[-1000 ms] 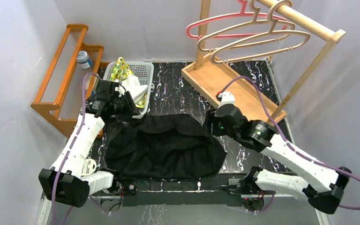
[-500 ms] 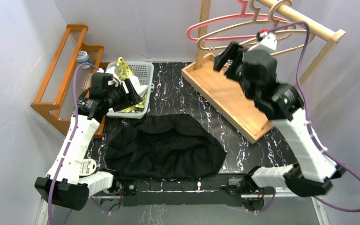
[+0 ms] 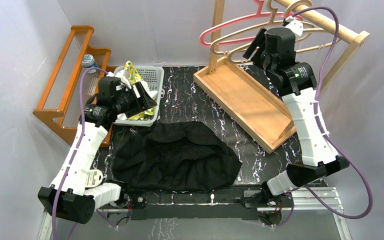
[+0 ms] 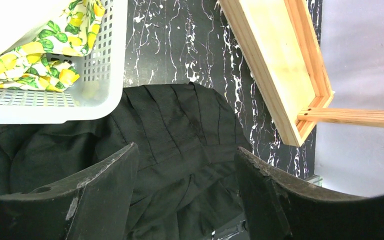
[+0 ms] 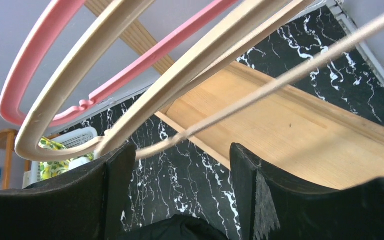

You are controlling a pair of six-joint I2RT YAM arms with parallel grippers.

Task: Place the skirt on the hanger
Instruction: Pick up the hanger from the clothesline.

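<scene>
Marbled table (image 3: pixel 180 100) bears skirt (image 3: pixel 175 155); left fingers (image 4: pixel 105 185), right fingers (image 5: pixel 260 190) spread; hanger (image 5: pixel 205 62) partly hidden, seemingly untouched.

Skirt (image 3: pixel 177 157) on table (image 3: pixel 185 97), basket (image 3: pixel 155 75) behind it

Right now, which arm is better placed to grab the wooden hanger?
Right. Its open claw is up beside the wooden hanger on the rack; the left claw, also open, hovers over the skirt near the basket.
</scene>
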